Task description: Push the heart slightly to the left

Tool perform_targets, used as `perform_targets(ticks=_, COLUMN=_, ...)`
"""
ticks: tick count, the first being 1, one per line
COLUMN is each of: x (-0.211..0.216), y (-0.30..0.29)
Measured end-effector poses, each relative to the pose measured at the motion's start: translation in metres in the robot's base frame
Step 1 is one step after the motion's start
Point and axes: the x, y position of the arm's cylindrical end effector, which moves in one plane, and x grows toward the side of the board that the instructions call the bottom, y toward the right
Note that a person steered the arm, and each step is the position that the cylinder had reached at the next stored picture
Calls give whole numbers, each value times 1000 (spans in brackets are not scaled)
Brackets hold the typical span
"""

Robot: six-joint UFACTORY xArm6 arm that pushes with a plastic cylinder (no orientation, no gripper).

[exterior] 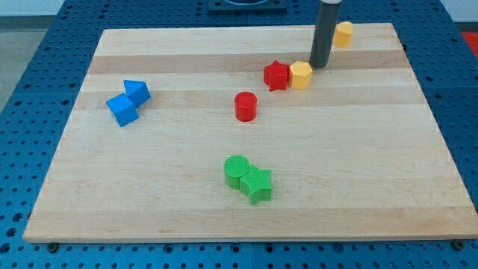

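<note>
The yellow heart lies near the board's top edge at the view's right, partly hidden behind my rod. My tip rests on the board just below and to the left of the heart. It stands close to the upper right of a yellow hexagon-like block; I cannot tell if they touch. A red star touches that yellow block on its left.
A red cylinder stands near the middle of the wooden board. A green cylinder and green star sit together toward the bottom. Two blue blocks sit together at the left.
</note>
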Motion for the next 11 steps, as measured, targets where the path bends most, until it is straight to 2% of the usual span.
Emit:
perform_targets(ticks=2, x=-9, y=58)
perform_targets(ticks=5, x=-76, y=91)
perform_targets(ticks=9, x=-84, y=-1)
perform_targets(ticks=11, x=-84, y=-22)
